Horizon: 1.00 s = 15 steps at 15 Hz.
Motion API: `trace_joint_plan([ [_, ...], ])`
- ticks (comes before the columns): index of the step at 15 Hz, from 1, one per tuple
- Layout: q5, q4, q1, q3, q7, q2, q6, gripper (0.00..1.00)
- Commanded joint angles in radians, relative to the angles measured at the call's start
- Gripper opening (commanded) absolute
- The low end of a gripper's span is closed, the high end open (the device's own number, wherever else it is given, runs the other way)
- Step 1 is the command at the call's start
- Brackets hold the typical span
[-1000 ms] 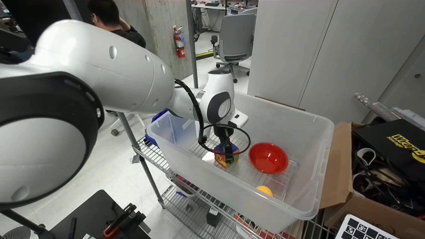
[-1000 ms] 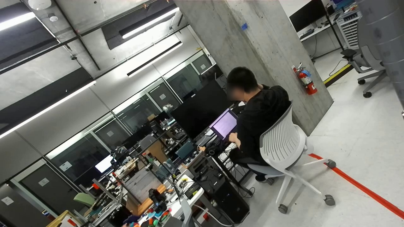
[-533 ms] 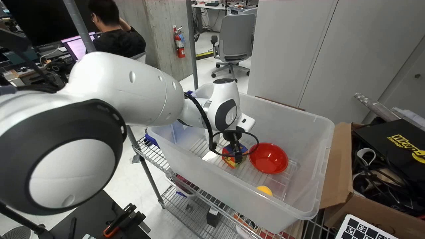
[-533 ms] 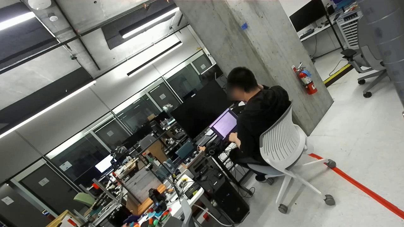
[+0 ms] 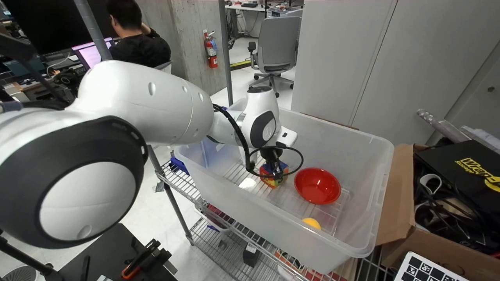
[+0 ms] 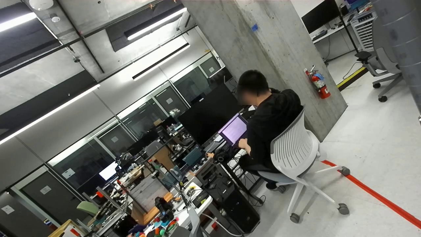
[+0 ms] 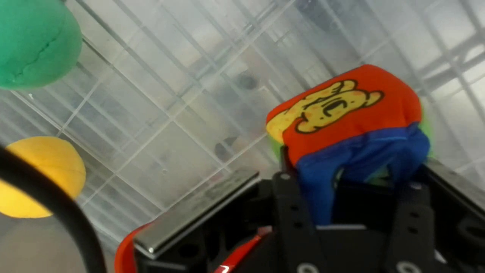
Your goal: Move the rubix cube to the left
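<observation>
The rubix cube (image 5: 268,182) is a soft-looking multicoloured cube, red, blue, yellow and green. In the wrist view the cube (image 7: 352,110) turns up a red face printed with a yellow cartoon animal. My gripper (image 7: 354,167) is shut on it from above, one finger (image 7: 287,182) pressing its left side and the other at its right; the blue cloth between them is creased. An exterior view shows my gripper (image 5: 276,170) down inside the clear bin with the cube, left of the red bowl. Whether the cube's underside touches the bin floor, I cannot tell.
The clear plastic bin (image 5: 332,142) has high walls round the arm. A red bowl (image 5: 317,186) lies right of the cube. A yellow ball (image 7: 45,176) and a green ball (image 7: 38,41) appear in the wrist view. A cardboard box (image 5: 396,195) stands beside the bin.
The arm first moved right and down; since then it has shifted slightly left and up in the picture, the cube moving with it. The gripper has closed on the cube.
</observation>
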<state>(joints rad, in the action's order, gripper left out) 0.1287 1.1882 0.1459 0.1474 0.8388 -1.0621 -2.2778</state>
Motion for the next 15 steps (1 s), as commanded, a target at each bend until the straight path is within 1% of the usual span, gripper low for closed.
trace_joint_plan([
  [1,-0.02,0.164,0.036,-0.052,-0.086,0.141,-0.061,0.0],
  [4,-0.016,0.306,0.067,-0.081,-0.149,0.265,-0.113,0.0],
  [6,-0.012,0.397,0.089,-0.082,-0.167,0.345,-0.081,0.0],
  [8,0.004,0.486,0.113,-0.065,-0.153,0.415,-0.025,0.0],
  [10,0.025,0.545,0.127,-0.056,-0.133,0.454,0.032,0.0],
  [12,0.043,0.588,0.128,-0.059,-0.13,0.466,0.052,0.0],
  [15,0.073,0.614,0.124,-0.058,-0.118,0.44,-0.013,0.0],
])
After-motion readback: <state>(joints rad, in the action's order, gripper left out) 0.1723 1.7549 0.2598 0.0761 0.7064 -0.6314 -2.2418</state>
